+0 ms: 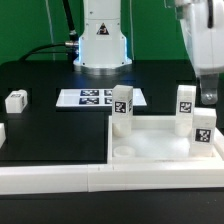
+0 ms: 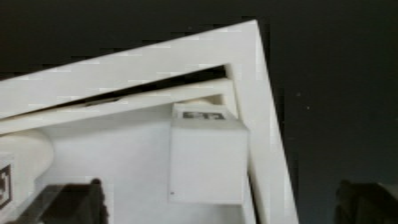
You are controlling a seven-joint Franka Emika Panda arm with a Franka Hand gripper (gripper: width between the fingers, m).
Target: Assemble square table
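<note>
The white square table top lies on the black table, its raised rim toward the front. Three short white tagged legs stand upright on it: one at the back left corner, one at the back right, one at the right. My gripper hangs just above the two right legs. In the wrist view my gripper is open, its dark fingertips far apart, with a corner of the top's rim and one leg beneath. It holds nothing.
One loose white tagged leg lies on the black table at the exterior view's left, and another white part shows at the left edge. The marker board lies before the robot base. Long white border bars run along the front.
</note>
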